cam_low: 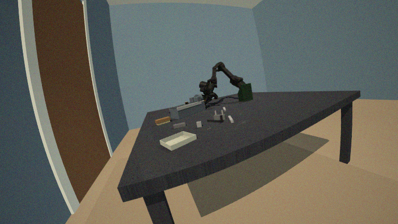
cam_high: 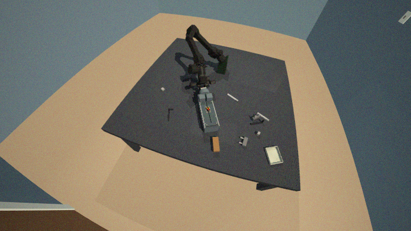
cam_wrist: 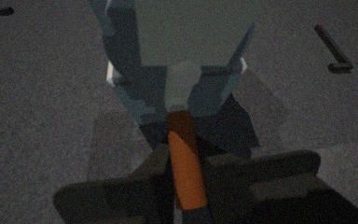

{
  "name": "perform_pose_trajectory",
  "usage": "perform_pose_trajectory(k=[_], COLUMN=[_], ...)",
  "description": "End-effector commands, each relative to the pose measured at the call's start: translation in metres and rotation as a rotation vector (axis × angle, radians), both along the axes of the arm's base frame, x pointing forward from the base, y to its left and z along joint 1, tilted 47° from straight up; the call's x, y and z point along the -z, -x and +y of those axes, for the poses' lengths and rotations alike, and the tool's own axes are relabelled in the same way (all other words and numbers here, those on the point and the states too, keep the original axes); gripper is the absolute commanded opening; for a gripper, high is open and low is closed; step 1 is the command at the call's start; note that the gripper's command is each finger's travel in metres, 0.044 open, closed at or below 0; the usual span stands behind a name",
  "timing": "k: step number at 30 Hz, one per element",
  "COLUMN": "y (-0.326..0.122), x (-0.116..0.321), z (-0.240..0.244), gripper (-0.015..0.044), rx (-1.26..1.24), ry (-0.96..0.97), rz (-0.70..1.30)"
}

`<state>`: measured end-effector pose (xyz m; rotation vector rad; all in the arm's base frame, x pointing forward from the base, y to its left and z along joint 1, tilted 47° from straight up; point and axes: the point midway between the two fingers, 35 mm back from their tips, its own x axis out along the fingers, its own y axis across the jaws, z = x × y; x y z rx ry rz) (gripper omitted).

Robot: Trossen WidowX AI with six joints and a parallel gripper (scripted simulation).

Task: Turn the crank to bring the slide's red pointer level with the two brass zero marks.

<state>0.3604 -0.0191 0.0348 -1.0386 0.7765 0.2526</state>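
The grey-blue machine (cam_high: 208, 125) (cam_low: 187, 111) stands on the dark table, with a long slotted top. The slide (cam_high: 207, 108) shows as a small patch of red and yellow about midway along the slot. The pointer and the brass marks are too small to tell whether they are level. My gripper (cam_wrist: 179, 137) (cam_high: 203, 86) is at the machine's arm-side end, shut on the orange crank handle (cam_wrist: 188, 182). The handle runs between the two dark fingers. The pale crank arm (cam_wrist: 183, 86) joins it to the machine's end in the wrist view.
An orange-brown block (cam_high: 215, 144) (cam_low: 162, 120) lies beyond the machine's far end. A cream tray (cam_high: 274, 155) (cam_low: 179, 140), a grey pronged part (cam_high: 244, 141) and white bars (cam_high: 232, 97) lie to one side. A dark L-shaped tool (cam_high: 169, 114) (cam_wrist: 333, 47) lies on the other side.
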Motion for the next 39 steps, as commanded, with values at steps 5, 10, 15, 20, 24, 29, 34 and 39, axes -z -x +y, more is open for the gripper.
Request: perform_pose_trajectory(k=[5, 10, 15, 20, 24, 29, 34, 39], y=[0.0016, 0.0016, 0.0016, 0.0016, 0.0003, 0.0003, 0.0003, 0.0003], x=[0.0016, 0.0016, 0.0016, 0.0016, 0.0003, 0.0003, 0.0003, 0.0003], z=[0.0017, 0.0017, 0.0017, 0.0017, 0.0002, 0.0002, 0.0002, 0.0002], gripper=[0.0000, 0.0000, 0.0000, 0.0000, 0.0000, 0.0000, 0.0053, 0.0184], rx=[-0.003, -0.003, -0.003, -0.003, -0.001, -0.001, -0.001, -0.001], ry=[-0.004, -0.004, -0.004, -0.004, 0.000, 0.000, 0.000, 0.000], rz=[0.007, 0.007, 0.007, 0.007, 0.001, 0.001, 0.001, 0.001])
